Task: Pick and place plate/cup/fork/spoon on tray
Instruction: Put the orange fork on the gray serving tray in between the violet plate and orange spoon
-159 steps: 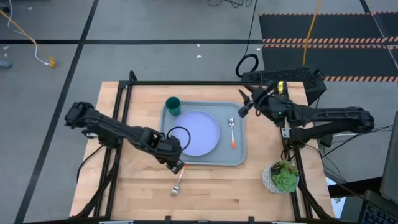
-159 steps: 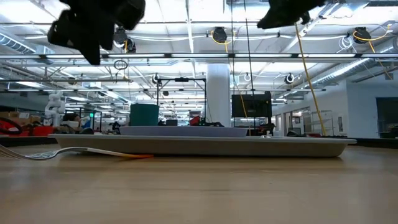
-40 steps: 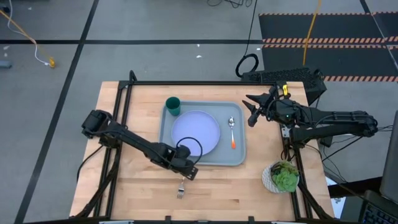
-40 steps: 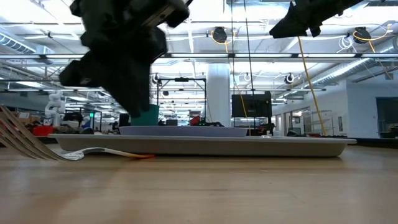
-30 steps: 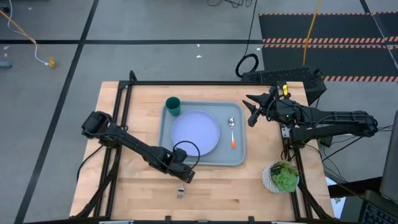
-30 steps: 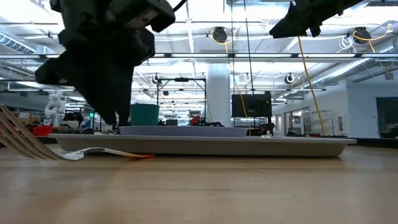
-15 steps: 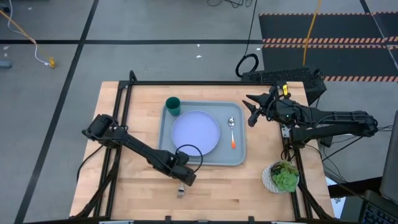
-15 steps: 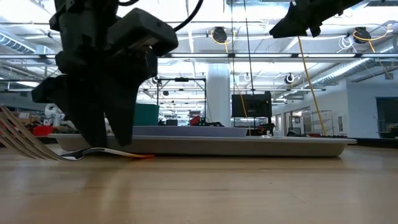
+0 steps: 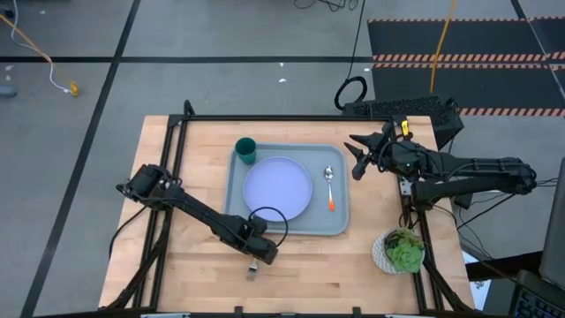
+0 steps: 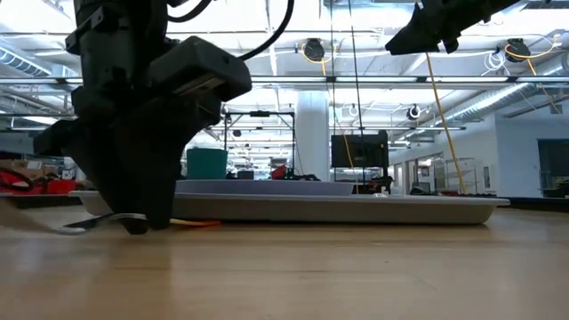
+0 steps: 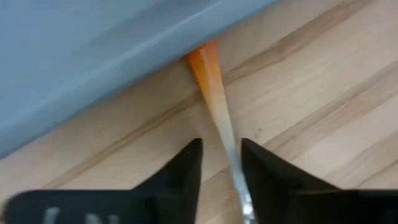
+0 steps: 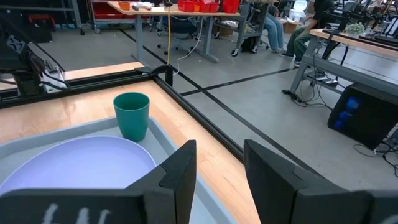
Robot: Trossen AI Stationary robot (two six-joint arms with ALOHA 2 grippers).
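The left pincer [image 11: 221, 163] is straddling the fork [image 11: 214, 106], fingers parted, nothing gripped; thin, slippery shaft suits grasping.

"Bright enough in here?"
"Plenty. Rows of ceiling lamps [image 10: 313, 49] glare overhead, so the low view shows the dark left end effector [image 10: 133, 218] as a silhouette. Up close, the orange-handled metal fork [image 11: 214, 106] smears soft."
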